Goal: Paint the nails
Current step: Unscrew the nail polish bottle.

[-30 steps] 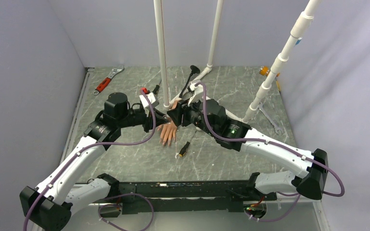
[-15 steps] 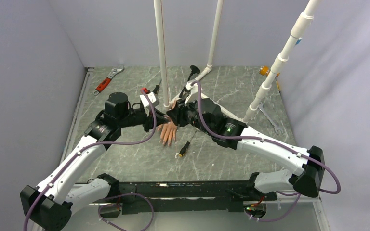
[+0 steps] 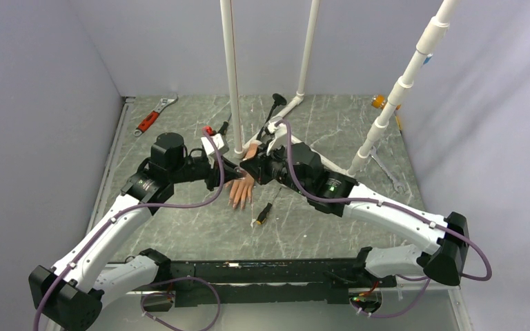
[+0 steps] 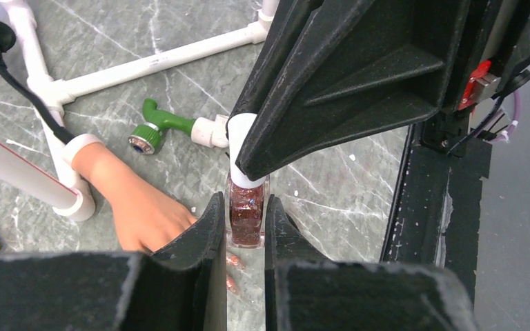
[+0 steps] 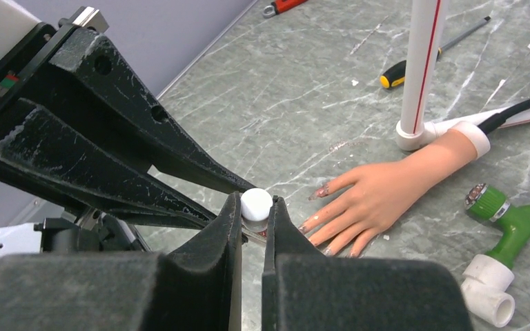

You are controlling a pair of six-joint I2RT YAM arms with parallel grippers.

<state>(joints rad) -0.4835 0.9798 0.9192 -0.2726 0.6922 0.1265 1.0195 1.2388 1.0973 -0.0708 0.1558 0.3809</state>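
Note:
The peach mannequin hand lies palm down on the marble table, fingers toward the arms. Its nails show dark reddish smears. My left gripper is shut on a small bottle of dark red glitter polish, held well above the table beside the hand's fingers. My right gripper meets it from the opposite side and is shut on the bottle's white cap. In the top view both grippers meet well above the hand, so the bottle is hidden there.
A green tap fitting lies by the hand's wrist. White pipe posts stand behind it. A black-and-yellow screwdriver lies in front of the fingers. A red wrench is at the back left, a steel wrench at the right.
My right gripper has stayed nearly in place at the bottle and closed its jaws on the white cap. The left gripper has kept its hold and place.

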